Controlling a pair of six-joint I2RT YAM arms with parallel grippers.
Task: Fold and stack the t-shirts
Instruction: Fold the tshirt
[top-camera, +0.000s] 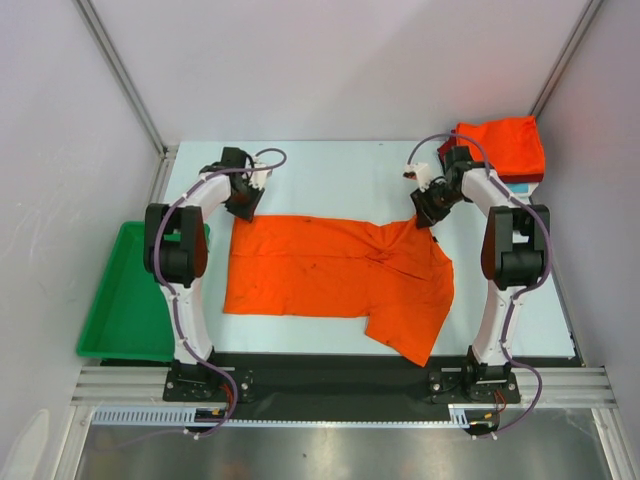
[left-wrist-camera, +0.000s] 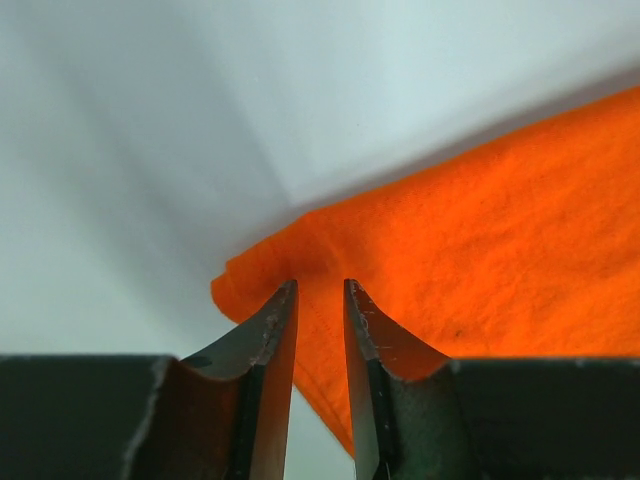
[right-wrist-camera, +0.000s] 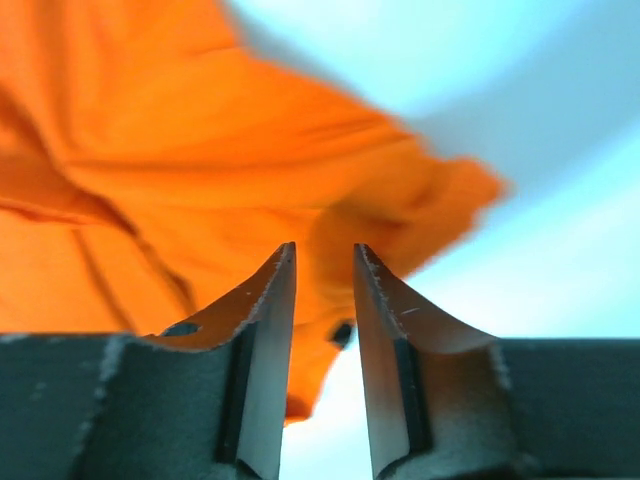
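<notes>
Top camera looks down; wrist cameras close on orange t-shirt (top-camera: 330, 270)

**Matt cloth, scuffed fingers**

Just ahead of my left gripper (left-wrist-camera: 320, 288) I see the orange t-shirt (left-wrist-camera: 480, 230) as soft matt cloth with a fine fuzzy grain. Its fingers (left-wrist-camera: 262, 345), like the right gripper (right-wrist-camera: 324, 250), look dark, hard and matt, with pale scuffed edges. The table (left-wrist-camera: 150, 120) beyond is smooth and faintly sheeny.

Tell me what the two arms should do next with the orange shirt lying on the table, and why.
Probably open both pairs of fingers and let go of the cloth. The left gripper sits at the far left corner of the orange t-shirt, the right gripper near its far right corner, each with fingers narrowly apart over cloth, and the shirt lies folded in half lengthwise.
</notes>
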